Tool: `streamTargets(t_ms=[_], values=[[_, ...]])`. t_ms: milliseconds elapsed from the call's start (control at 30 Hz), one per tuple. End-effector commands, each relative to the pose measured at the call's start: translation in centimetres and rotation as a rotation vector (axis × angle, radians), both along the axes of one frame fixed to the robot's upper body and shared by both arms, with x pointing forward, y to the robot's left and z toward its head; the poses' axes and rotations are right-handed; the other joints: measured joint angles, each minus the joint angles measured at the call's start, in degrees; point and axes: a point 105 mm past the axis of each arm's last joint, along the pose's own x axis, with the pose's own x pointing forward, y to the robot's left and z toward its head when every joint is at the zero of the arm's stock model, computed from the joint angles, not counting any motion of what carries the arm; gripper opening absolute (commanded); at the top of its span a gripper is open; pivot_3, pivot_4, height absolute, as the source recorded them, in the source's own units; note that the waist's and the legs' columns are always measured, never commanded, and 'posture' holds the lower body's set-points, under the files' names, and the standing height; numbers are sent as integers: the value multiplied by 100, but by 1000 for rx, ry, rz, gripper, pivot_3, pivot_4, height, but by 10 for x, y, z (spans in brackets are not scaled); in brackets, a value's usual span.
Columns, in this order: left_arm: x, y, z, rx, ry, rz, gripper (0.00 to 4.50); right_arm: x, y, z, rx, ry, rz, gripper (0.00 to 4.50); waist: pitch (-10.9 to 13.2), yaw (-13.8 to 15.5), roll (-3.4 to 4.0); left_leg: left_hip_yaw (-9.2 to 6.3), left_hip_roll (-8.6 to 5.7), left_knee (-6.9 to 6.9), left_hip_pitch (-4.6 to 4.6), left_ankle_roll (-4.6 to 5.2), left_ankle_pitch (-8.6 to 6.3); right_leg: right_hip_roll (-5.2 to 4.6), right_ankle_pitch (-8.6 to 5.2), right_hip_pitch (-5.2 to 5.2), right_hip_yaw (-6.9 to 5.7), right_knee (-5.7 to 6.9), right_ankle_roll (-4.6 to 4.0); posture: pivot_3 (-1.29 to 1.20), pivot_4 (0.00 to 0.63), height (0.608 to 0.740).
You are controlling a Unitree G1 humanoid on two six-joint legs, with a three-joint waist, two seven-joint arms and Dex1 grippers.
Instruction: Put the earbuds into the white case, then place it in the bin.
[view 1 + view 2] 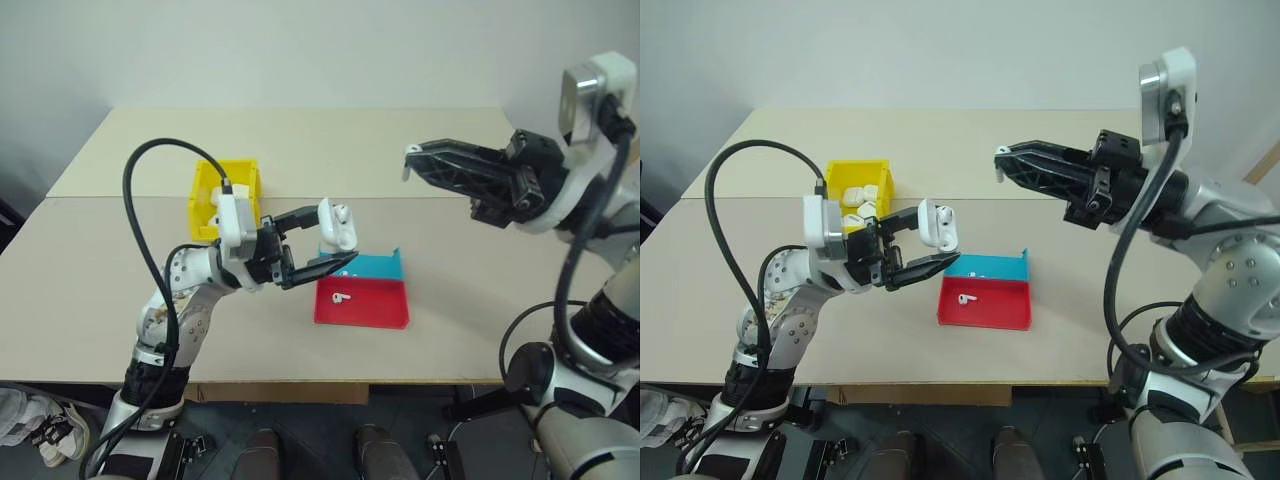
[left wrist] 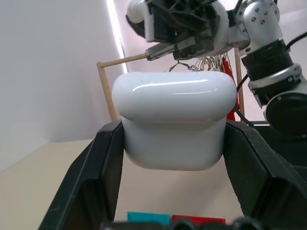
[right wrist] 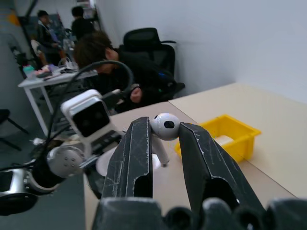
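Note:
My left gripper (image 1: 331, 240) is shut on the white case (image 1: 337, 226), holding it in the air above the table's middle. The case (image 2: 172, 120) sits between both black fingers (image 2: 91, 182), and its lid looks flipped open. My right gripper (image 1: 411, 152) is raised to the right, pointing left toward the case, and is shut on one earbud (image 3: 165, 126) at its fingertips, stem hanging down. A gap separates it from the case. A second earbud (image 1: 341, 297) lies in the red half of the tray. The yellow bin (image 1: 240, 172) stands on the table behind my left gripper.
A flat red-and-blue tray (image 1: 372, 310) lies on the table below and right of the case. Several white cases (image 1: 858, 195) lie inside the bin. In the right wrist view, people sit at desks beyond the table's edge.

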Motion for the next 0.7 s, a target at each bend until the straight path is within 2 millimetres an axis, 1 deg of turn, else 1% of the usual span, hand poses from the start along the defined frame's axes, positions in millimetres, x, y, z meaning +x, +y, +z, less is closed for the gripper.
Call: streamTargets(t_ms=[33,100,267,400,700], values=[[-9,-4,14,-30,-42,-41,2774,-23,11,0,20,-100,70,809,0,2,0,1,0,0,-1,0,0,-1,0,1,0,-5,0,0,150,740],[-10,-5,13,-25,-39,-44,2774,-25,18,-5,11,-104,89,809,0,1,0,2,-4,0,-3,0,0,-4,0,1,1,-6,1,0,150,740],[-14,-7,10,-23,-49,-54,2774,-29,28,-8,18,-104,149,809,0,-6,0,1,0,0,1,0,0,0,0,0,1,-3,1,0,150,740],[-17,-9,9,-31,-56,-60,2774,-33,31,-11,23,-134,180,809,0,1,0,1,-1,0,-3,0,0,-1,0,1,0,-10,1,0,150,740],[-21,-9,9,-51,-57,-59,2774,-30,36,-21,-17,-131,181,809,0,2,-1,1,0,0,-1,0,0,1,0,2,1,-11,1,0,150,740]])
